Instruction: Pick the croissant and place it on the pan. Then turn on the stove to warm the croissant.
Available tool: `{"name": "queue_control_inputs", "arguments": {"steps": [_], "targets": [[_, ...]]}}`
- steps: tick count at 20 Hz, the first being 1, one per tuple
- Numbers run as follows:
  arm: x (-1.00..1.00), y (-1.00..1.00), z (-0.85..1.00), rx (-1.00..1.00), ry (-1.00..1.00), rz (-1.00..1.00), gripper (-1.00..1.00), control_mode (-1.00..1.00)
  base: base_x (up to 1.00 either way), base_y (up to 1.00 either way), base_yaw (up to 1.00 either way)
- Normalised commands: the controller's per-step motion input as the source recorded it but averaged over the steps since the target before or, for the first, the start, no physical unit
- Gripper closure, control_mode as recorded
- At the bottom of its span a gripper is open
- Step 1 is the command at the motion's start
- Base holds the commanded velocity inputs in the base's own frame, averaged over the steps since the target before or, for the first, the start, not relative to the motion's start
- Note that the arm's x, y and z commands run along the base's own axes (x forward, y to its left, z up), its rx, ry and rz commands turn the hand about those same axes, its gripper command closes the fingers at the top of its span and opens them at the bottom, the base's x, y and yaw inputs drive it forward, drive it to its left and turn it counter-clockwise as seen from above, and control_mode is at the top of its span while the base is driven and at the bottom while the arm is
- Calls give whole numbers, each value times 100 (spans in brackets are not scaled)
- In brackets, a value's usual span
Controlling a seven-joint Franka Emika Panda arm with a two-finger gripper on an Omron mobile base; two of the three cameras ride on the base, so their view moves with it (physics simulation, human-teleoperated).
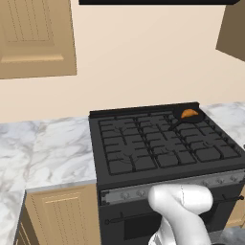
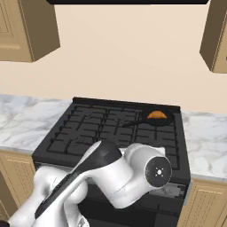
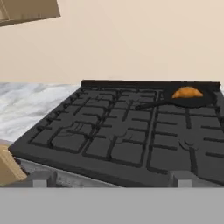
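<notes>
The stove (image 1: 162, 143) filled the counter gap, its knobs (image 1: 125, 195) on the grey front panel. The pan (image 1: 191, 117) sat on the back right burner, the croissant (image 1: 189, 113) already in it, small, orange-brown, crescent-shaped. Next, I judged, came approaching the knob squarely, then twisting. Whether the gripper was wide or narrow, I could not tell.

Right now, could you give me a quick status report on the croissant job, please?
Croissant sits in pan, stove's back right burner. Gripper state unclear. Knob panel partly obstructed.
</notes>
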Motion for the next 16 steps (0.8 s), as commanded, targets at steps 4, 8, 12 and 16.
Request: {"name": "queue_control_inputs", "arguments": {"steps": [4, 8, 12, 16], "targets": [[-36, 0, -34, 0, -68, 23, -100, -100, 0, 0, 0], [-19, 0, -52, 0, -64, 9, -100, -100, 0, 0, 0], [0, 0, -61, 0, -51, 0, -100, -100, 0, 0, 0], [0, 0, -55, 0, -40, 0, -100, -100, 0, 0, 0]]}}
